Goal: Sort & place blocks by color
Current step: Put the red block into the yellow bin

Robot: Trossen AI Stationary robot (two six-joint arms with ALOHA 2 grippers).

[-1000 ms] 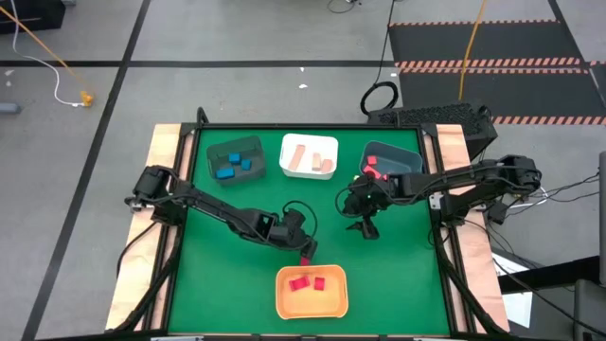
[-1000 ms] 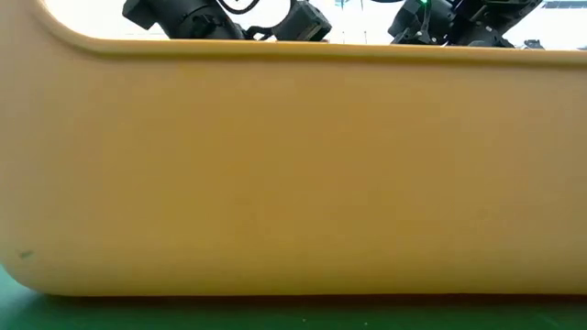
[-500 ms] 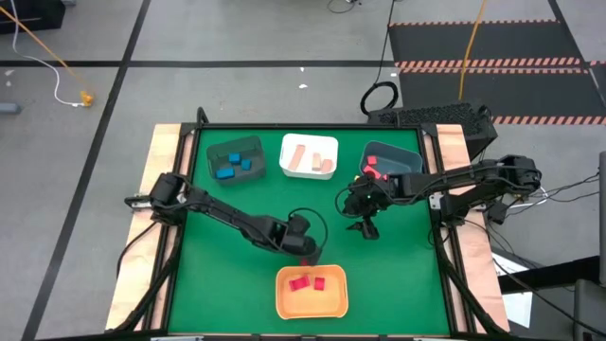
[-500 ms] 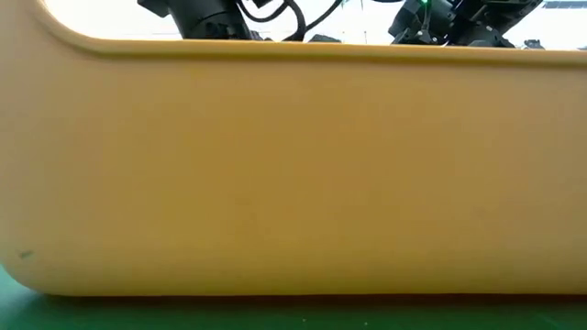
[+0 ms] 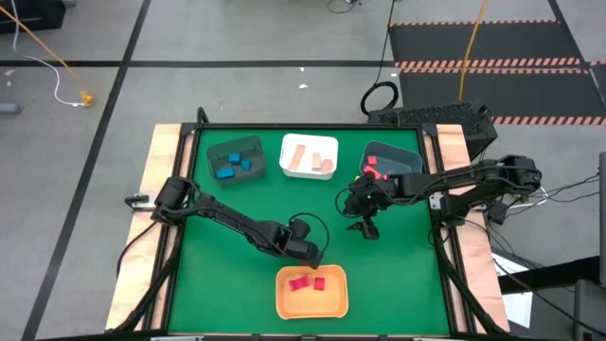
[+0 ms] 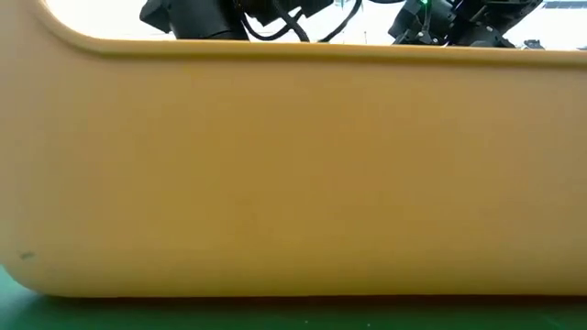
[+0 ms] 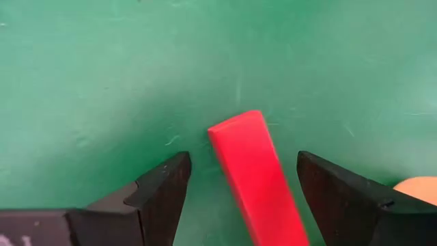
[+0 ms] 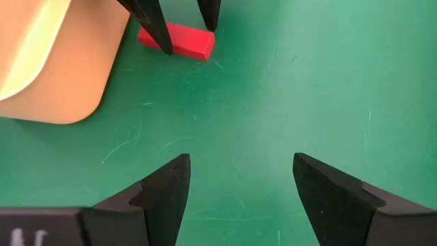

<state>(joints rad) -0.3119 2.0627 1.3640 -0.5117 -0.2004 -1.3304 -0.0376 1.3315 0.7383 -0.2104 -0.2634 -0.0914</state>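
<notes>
A red bar block (image 7: pixel 256 178) lies flat on the green mat just beyond the far rim of the orange tray (image 5: pixel 336 305). My left gripper (image 7: pixel 242 156) points steeply down over it, open. One finger stands on either side of the bar with a gap at each. The right wrist view shows the same bar (image 8: pixel 188 41) between those fingers. Two red blocks (image 5: pixel 310 282) lie in the tray. My right gripper (image 5: pixel 365 230) hangs open over bare mat at centre right.
Along the far edge stand a dark green bin (image 5: pixel 248 144) with blue blocks, a white bin (image 5: pixel 310 140) with tan blocks and a dark bin (image 5: pixel 402 156) with red blocks. The orange tray's wall (image 6: pixel 293 174) fills the low view. Bare mat lies between the bins and the tray.
My left gripper has sunk toward the red bar, moving toward the table's near edge, and has tipped more steeply downward. Its fingers stay open. The bar has not moved.
</notes>
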